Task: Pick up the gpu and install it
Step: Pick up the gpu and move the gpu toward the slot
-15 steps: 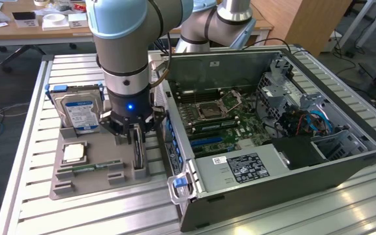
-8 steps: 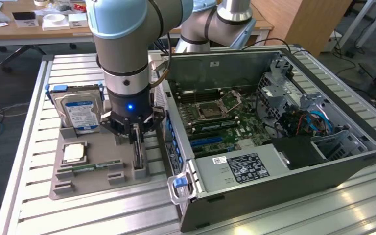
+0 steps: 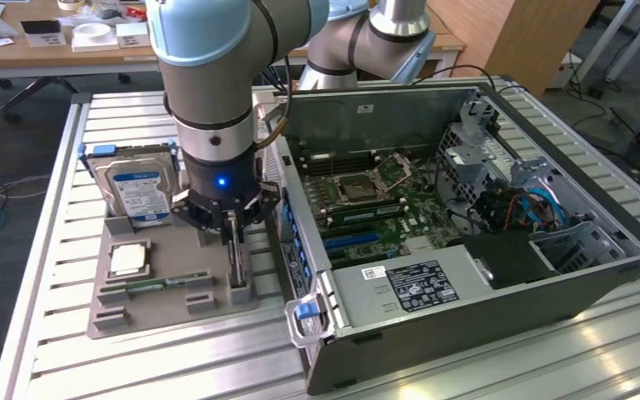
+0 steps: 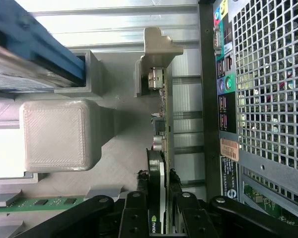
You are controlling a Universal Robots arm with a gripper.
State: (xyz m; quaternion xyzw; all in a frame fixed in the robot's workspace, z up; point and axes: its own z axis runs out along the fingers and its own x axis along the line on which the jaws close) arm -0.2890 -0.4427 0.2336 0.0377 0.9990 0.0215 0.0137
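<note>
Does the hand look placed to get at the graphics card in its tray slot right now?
Probably yes: the hand sits right over the graphics card, which stands on edge in the gray tray with nothing in between.

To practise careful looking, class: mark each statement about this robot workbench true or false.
1. The gpu stands on edge in a holder on the grey tray. True.
2. The case has its side shut. False: it is open, and the motherboard shows inside.
3. The hard drive sits inside the case. False: it stands on the tray, outside the case.
4. The hand is at the gpu, on the tray's side nearest the case. True.
</note>
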